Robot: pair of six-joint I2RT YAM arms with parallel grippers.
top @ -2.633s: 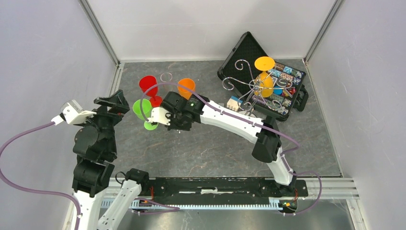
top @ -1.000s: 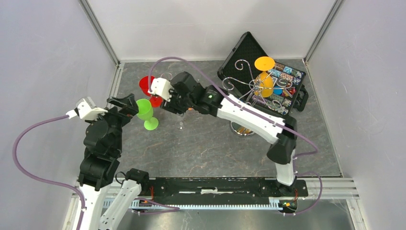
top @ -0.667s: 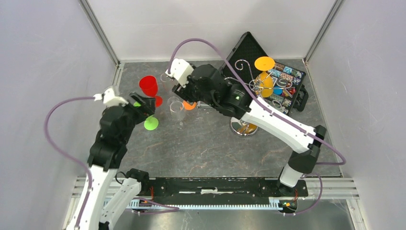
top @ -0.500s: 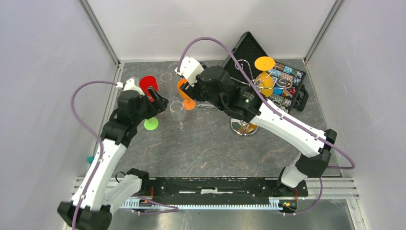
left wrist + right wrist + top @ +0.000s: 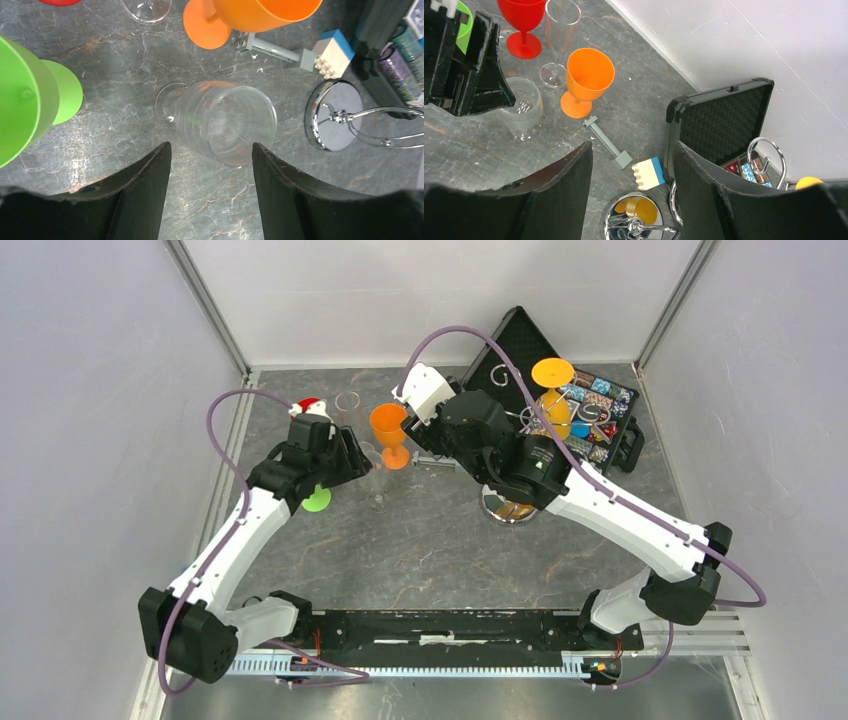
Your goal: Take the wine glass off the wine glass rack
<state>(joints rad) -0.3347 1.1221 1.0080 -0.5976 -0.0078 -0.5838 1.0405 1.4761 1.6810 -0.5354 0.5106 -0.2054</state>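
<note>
The wine glass rack (image 5: 499, 374) is a silver wire stand with a round mirrored base (image 5: 634, 220), standing at the back right. A yellow-orange wine glass (image 5: 553, 405) hangs upside down from its curled arms. My right gripper (image 5: 478, 440) hovers just left of the rack, open and empty. In the right wrist view its fingers (image 5: 631, 150) frame the base from above. My left gripper (image 5: 352, 458) is open above a clear tumbler-like glass (image 5: 225, 122). That glass stands just beyond the fingertips (image 5: 211, 165), apart from them.
An orange glass (image 5: 389, 426), a green glass (image 5: 25, 100), a red glass (image 5: 523, 20) and a clear flute (image 5: 559, 30) stand at the back left. An open black case (image 5: 520, 350) sits behind the rack. A white-and-blue block (image 5: 650, 172) and a grey piece (image 5: 606, 142) lie beside it.
My right arm rose well up and shifted slightly right. The left arm stretched forward and right over the clear glass, and its jaws narrowed.
</note>
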